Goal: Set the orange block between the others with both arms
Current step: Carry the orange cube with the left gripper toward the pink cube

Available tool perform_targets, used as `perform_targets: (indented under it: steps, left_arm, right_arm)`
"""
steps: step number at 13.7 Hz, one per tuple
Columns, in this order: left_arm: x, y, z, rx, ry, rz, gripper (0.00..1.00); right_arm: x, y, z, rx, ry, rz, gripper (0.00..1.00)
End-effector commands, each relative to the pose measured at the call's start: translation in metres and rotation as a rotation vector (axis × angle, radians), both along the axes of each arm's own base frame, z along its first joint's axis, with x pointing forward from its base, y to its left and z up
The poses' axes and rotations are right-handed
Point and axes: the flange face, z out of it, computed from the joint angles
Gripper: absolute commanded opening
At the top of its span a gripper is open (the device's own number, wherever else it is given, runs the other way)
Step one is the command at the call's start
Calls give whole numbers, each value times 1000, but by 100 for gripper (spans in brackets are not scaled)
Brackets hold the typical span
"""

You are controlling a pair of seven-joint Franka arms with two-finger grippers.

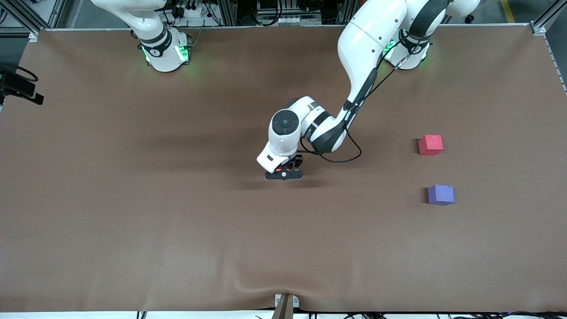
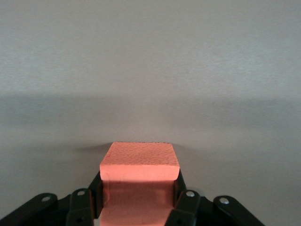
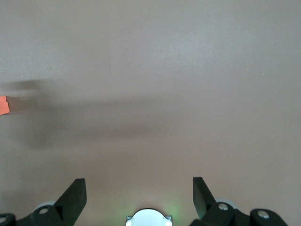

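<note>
Three small cubes are in the scene: one orange block (image 2: 140, 181), one pinkish-red cube (image 1: 430, 145) and one purple cube (image 1: 441, 194). Two white robot arms stand at the table: the left arm (image 1: 363, 66) and the right arm (image 1: 153, 31). Each carries one gripper, so two in all: the left gripper (image 2: 138, 200) and the right gripper (image 3: 139, 195). One brown table (image 1: 133, 199) bears everything.

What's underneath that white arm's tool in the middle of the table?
An orange block, gripped between the left tool's fingers on the brown table. From the front, the arm covers nearly all of it; only slivers of orange show.
</note>
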Motion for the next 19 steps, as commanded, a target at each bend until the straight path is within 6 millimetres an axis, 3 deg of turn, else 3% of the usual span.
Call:
perform_targets:
  steps: [1, 5, 8, 10, 12, 14, 16, 19]
  left_arm:
    - [14, 20, 33, 44, 7, -4, 0]
    - [33, 63, 99, 79, 37, 2, 0]
    - [60, 147, 135, 72, 29, -20, 0]
    - [75, 200, 149, 70, 26, 1, 0]
    - [82, 245, 154, 71, 26, 6, 0]
    - [90, 297, 145, 59, -2, 47, 1]
    - [89, 335, 136, 61, -24, 29, 3]
    - [85, 394, 118, 69, -28, 45, 3]
  right_arm:
    - [-7, 4, 8, 4, 9, -22, 100]
    - [-10, 12, 15, -21, -13, -13, 100]
    - [-11, 8, 23, -24, -60, -23, 100]
    - [-7, 11, 26, -41, -90, -14, 100]
    - [-7, 10, 24, -38, -79, -17, 100]
    - [-7, 13, 26, -32, -84, -13, 100]
    - [-8, 14, 26, -30, -85, -13, 100]
    - [-6, 33, 27, -39, -83, -59, 100]
